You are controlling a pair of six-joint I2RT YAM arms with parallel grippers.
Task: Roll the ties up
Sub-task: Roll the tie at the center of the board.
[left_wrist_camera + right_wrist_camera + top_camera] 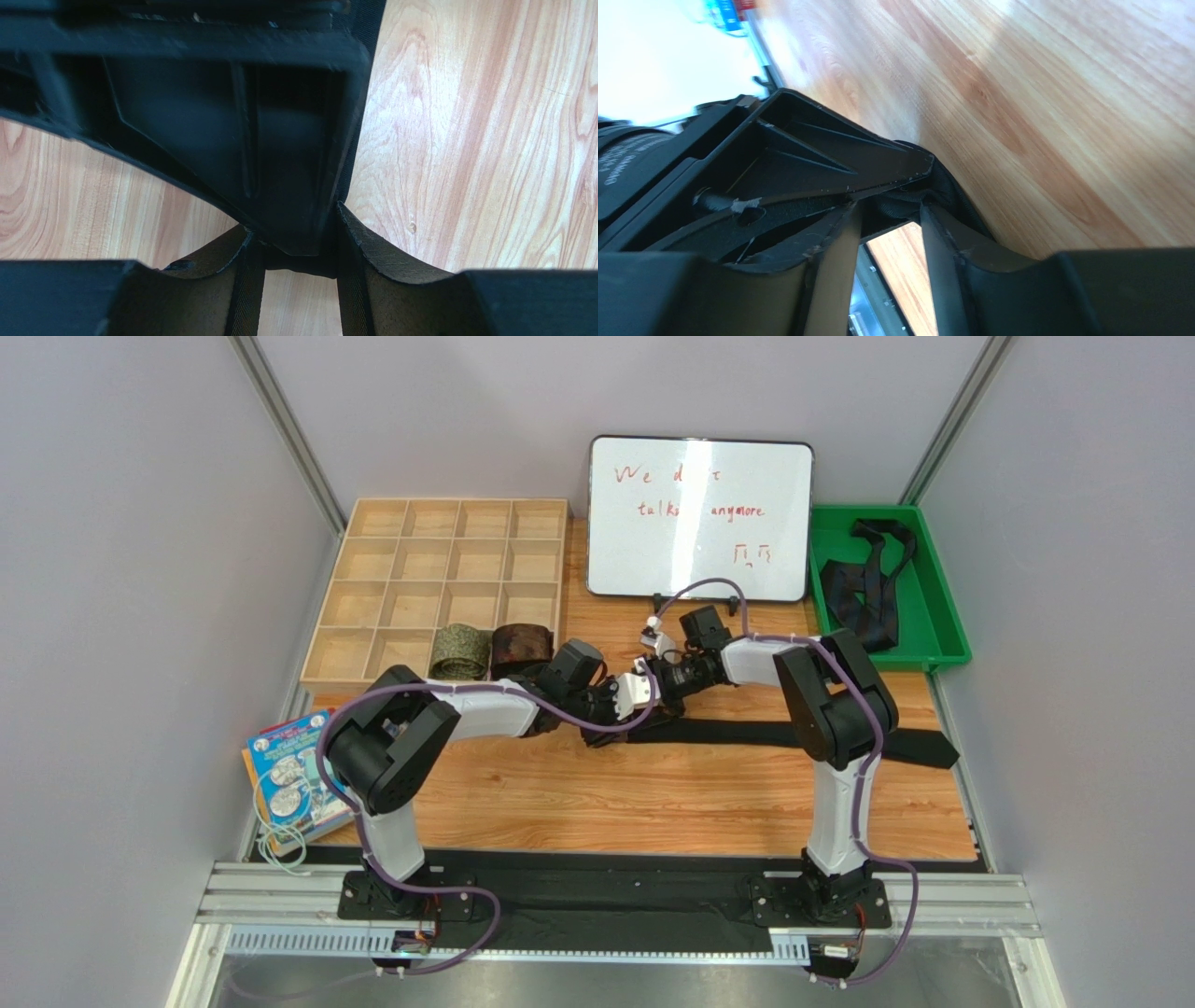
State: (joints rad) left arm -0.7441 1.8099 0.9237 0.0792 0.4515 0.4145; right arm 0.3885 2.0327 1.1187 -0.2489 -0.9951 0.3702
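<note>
One flat black tie lies across the middle of the wooden table. Its wide end sits at centre right of the overhead view. Its narrow end runs left under the two grippers, which meet just right of centre.

The left gripper has its two fingers apart, with bare wood showing between them lower down. A dark piece bridges the gap at the tips. I cannot tell whether that piece is cloth or part of the other gripper, nor whether it is pinched. The right gripper also has its two fingers spread. Wood is visible in the gap, and black cloth lies across just beyond the tips.

At upper left stands one wooden tray of sixteen compartments, four by four. Two rolled ties sit side by side in its bottom row. One olive-green roll is in the third compartment from the left, and one reddish-brown roll is in the fourth. The other fourteen compartments hold nothing.

One green bin at upper right holds a loose tangle of black ties; their number cannot be counted. One whiteboard with red writing stands at upper centre. One colourful booklet lies at the left edge.
</note>
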